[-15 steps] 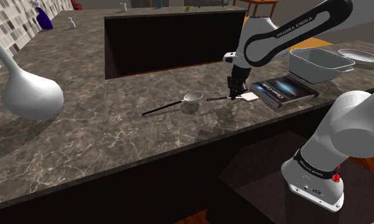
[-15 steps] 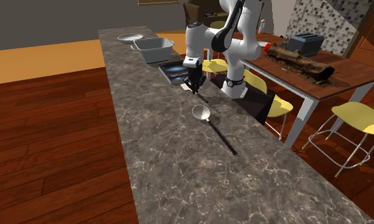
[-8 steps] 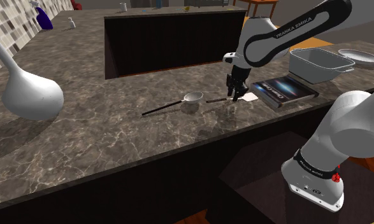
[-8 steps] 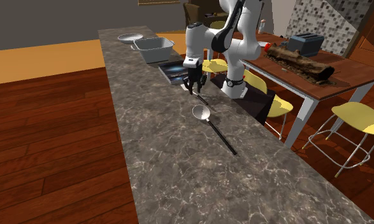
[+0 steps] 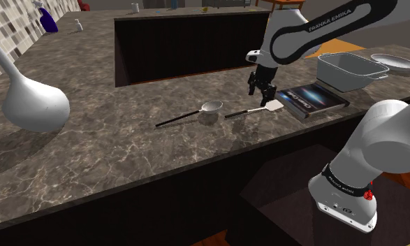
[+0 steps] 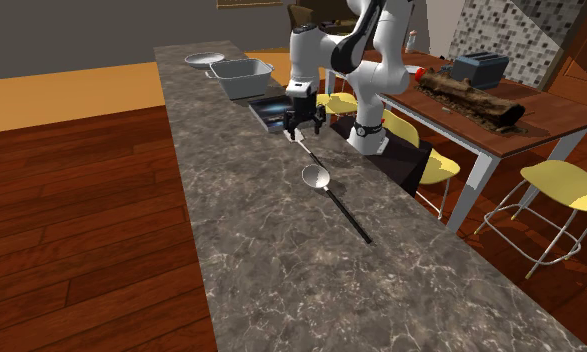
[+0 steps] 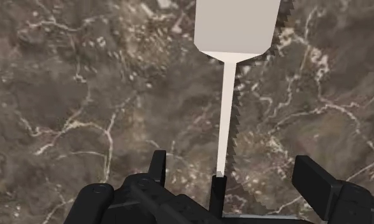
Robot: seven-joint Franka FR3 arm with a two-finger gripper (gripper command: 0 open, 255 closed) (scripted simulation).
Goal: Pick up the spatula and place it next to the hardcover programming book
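Observation:
The spatula (image 5: 255, 110) lies flat on the dark marble counter (image 5: 126, 161), its pale blade right beside the near corner of the dark hardcover book (image 5: 311, 98). My gripper (image 5: 262, 89) hangs a little above the spatula's shaft, open, with nothing between its fingers. In the second exterior view the gripper (image 6: 303, 125) hovers over the spatula (image 6: 310, 151), just in front of the book (image 6: 273, 110). In the wrist view the spatula (image 7: 227, 108) runs away from the open gripper (image 7: 233, 179), its blade at the far end, and neither finger touches it.
A metal strainer spoon (image 5: 211, 107) with a long dark handle lies close to the spatula's handle end. Past the book stand a grey tub (image 5: 350, 70) and a shallow bowl (image 5: 394, 61). A white vase (image 5: 32, 101) stands far off. A dark recess (image 5: 182, 45) cuts into the counter.
The gripper was shut on the spatula down at the counter. It has opened, let the spatula go and risen above it. The spatula now rests flat beside the book.

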